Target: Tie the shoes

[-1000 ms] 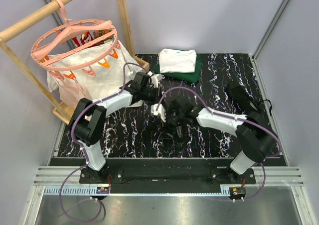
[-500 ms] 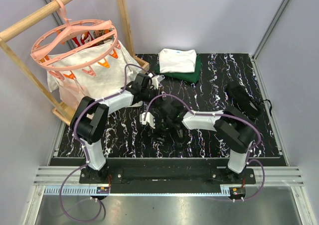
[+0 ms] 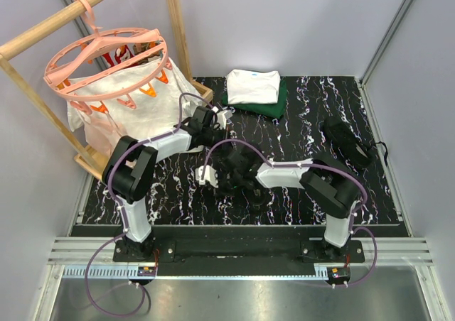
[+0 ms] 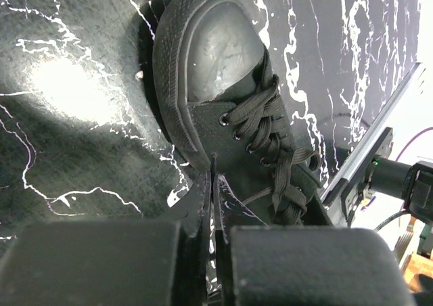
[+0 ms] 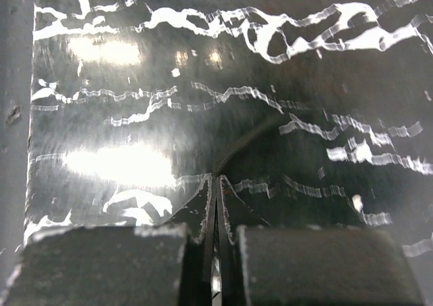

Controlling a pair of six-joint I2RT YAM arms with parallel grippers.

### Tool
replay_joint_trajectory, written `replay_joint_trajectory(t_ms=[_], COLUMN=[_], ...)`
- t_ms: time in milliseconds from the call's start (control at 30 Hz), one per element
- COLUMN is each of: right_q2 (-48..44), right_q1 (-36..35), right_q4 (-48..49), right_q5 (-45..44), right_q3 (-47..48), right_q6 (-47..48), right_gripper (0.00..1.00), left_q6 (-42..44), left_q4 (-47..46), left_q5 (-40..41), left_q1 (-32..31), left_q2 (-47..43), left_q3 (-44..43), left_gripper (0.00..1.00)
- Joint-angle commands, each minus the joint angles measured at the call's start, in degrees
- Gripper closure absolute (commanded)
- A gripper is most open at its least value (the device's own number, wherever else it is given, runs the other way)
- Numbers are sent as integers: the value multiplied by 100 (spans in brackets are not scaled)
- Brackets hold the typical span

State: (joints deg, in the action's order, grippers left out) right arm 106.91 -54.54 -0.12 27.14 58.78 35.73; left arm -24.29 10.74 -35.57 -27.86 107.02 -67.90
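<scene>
The black lace-up shoe (image 4: 216,62) lies on the black marbled table, toe cap away from the left wrist camera, its laces (image 4: 270,130) crossed over the tongue. My left gripper (image 4: 213,179) is shut, tips at the shoe's side. A thin lace strand runs behind its right finger, and I cannot tell whether it is pinched. In the top view the shoe (image 3: 242,163) is largely hidden under my right gripper (image 3: 220,179), with my left gripper (image 3: 222,145) just behind it. My right gripper (image 5: 218,176) is shut on a lace (image 5: 247,143) that curves up and right over the table.
Folded white and green clothes (image 3: 254,90) lie at the back. A pink round hanger with a white cloth (image 3: 106,69) hangs on a wooden rack (image 3: 178,30) at the left. Another dark object (image 3: 345,140) sits at the right. The table's near edge (image 5: 13,116) is away from the right gripper.
My right arm has moved a little further left over the table, its gripper shut on the lace. My left arm has hardly moved and stays shut.
</scene>
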Motion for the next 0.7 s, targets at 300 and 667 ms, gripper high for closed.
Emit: replay_joint_trajectory(t_ms=[300, 667], right_q2=[-3437, -5233], right_q1=[1883, 2730], right_q4=[-2568, -4276], right_q5=[-357, -1798], right_q3=[-121, -1228], right_q6=[-804, -637], right_gripper=[100, 100], left_q6=[1023, 2533], left_q4=[542, 1132], left_q5=[270, 972], left_q1=[280, 404], left_q2=[-1034, -1992], left_q3=[-215, 66], left_gripper=[100, 100])
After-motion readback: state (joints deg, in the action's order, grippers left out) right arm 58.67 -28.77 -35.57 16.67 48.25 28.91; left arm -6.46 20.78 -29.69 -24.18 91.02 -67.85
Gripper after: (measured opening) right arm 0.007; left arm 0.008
